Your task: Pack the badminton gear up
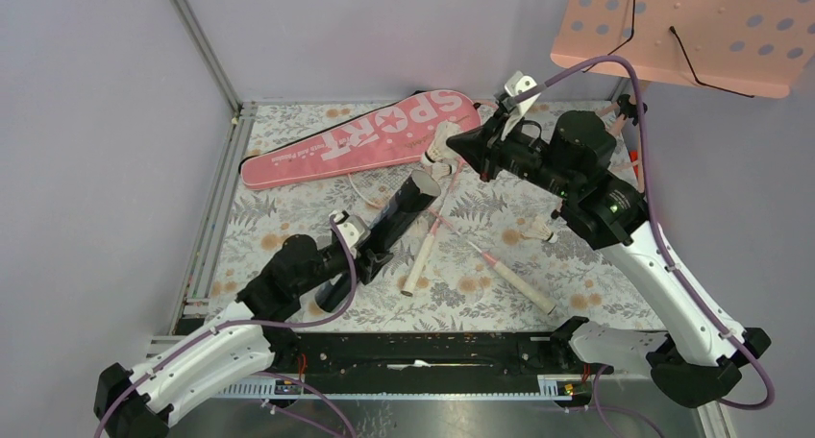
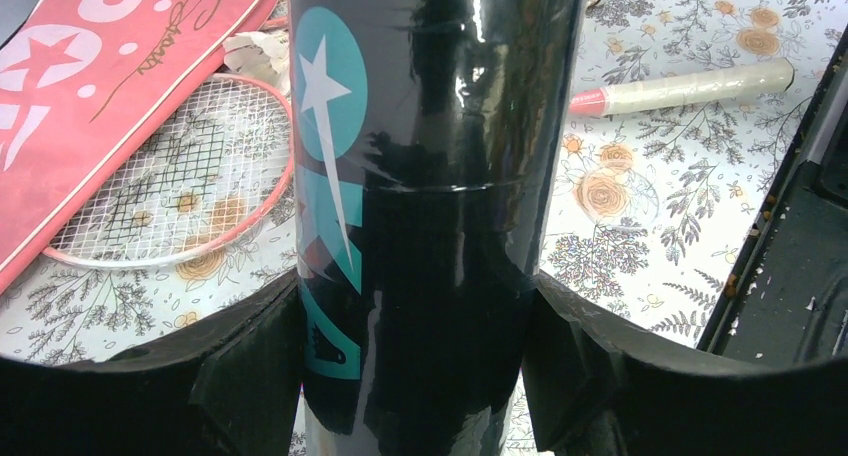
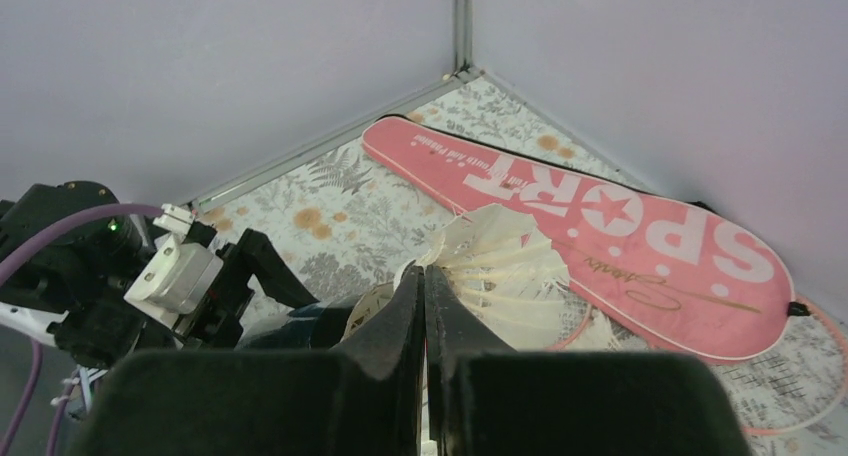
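Note:
My left gripper [image 1: 373, 249] is shut around the black tube [image 1: 389, 229], which slants up off the table toward the back. In the left wrist view the tube [image 2: 430, 176], with teal markings, fills the space between both fingers of my left gripper [image 2: 415, 361]. My right gripper [image 1: 459, 143] hovers just past the tube's upper open end, shut on a white feather shuttlecock [image 1: 440, 148]. The right wrist view shows my right gripper [image 3: 423, 274] pinching the shuttlecock [image 3: 505, 266] by its skirt. The pink SPORT bag [image 1: 360, 138] lies at the back. Two racket handles [image 1: 421, 257] [image 1: 517, 279] lie mid-table.
Another shuttlecock [image 1: 538, 233] rests on the floral cloth right of centre. A pink racket head [image 2: 170, 186] lies beside the bag [image 2: 100, 76]. The pink perforated music stand [image 1: 692, 30] overhangs the back right corner. Grey walls close the left and back sides.

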Robot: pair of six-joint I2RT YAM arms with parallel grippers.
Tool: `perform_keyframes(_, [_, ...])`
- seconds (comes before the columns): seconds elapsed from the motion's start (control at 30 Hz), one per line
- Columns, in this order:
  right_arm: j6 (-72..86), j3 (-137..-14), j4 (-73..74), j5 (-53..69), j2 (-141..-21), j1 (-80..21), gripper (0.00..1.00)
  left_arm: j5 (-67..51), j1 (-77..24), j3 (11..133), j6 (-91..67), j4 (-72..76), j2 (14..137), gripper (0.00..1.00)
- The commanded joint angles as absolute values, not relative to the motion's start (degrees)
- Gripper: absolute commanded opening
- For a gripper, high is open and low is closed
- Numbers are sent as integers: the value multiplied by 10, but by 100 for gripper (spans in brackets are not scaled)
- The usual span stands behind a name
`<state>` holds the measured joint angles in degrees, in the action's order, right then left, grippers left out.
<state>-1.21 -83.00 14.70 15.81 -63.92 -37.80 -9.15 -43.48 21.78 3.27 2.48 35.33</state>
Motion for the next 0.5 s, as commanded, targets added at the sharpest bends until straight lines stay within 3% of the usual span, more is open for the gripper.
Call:
perform_keyframes(0.0, [-4, -825, 146, 195, -642, -376, 0, -113, -434, 232, 41, 71, 330, 31])
perform_keyframes(0.47, [14, -827, 160, 266, -634, -376, 0, -103, -434, 226, 42, 85, 329, 30])
